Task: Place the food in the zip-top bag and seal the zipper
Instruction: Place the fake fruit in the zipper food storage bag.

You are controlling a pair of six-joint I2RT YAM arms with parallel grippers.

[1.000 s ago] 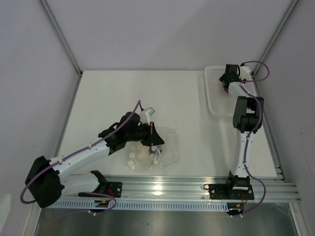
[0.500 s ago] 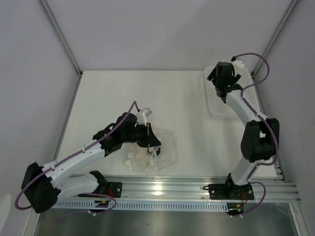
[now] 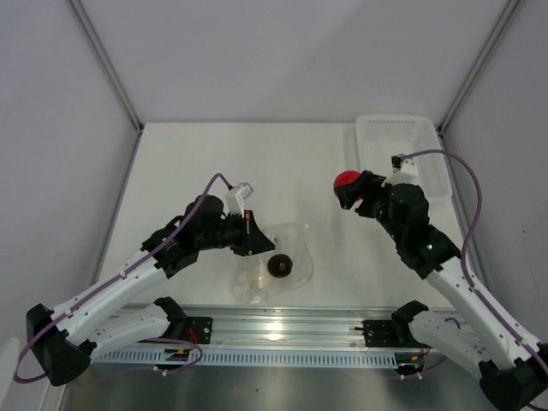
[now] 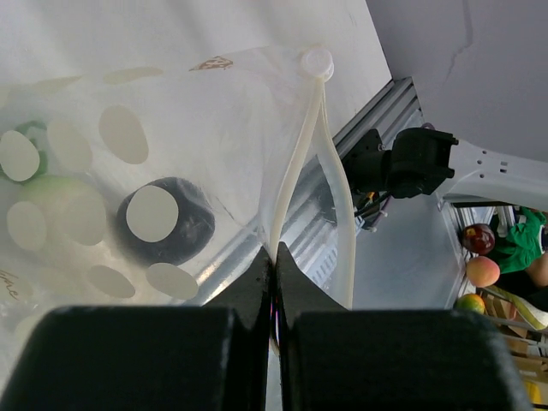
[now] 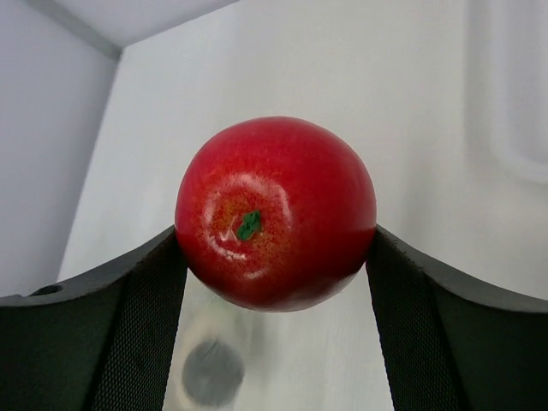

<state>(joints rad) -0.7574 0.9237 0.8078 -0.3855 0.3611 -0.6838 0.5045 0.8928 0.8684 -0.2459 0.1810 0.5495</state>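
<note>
- Above the middle of the table (image 3: 197,163), the right gripper (image 3: 351,192) now carries the red tomato (image 3: 347,181). 1 second ago it was bent over the white basket (image 3: 398,137) at the far right corner.
- The right wrist view shows the jaws clamped on the tomato (image 5: 274,214), 1 finger on each flank, with the fruit clear of the table.
- The basket now looks empty in the top view, so the tomato is probably the last of the 3 foods to go in.
- The left gripper (image 3: 255,238) has drawn back up and left from where it covered the zip-top bag (image 3: 295,257) half a second ago. The dark ball (image 3: 279,265) now shows through the plastic.
- In the left wrist view the jaws of the left gripper (image 4: 274,257) are pressed together on the zipper (image 4: 300,163). The strip splits into 2 strands there, so the mouth gapes a little toward the near rail.
- Inside the bag (image 4: 214,111) lie the dark ball (image 4: 167,221) and a pale green and white shape that I take for the radish (image 4: 47,193).
- With 2 foods in and the mouth held, the next move calls for bringing the tomato across to that narrow opening. The gap may be too tight for so round a fruit, and the seal is not yet started.
</note>
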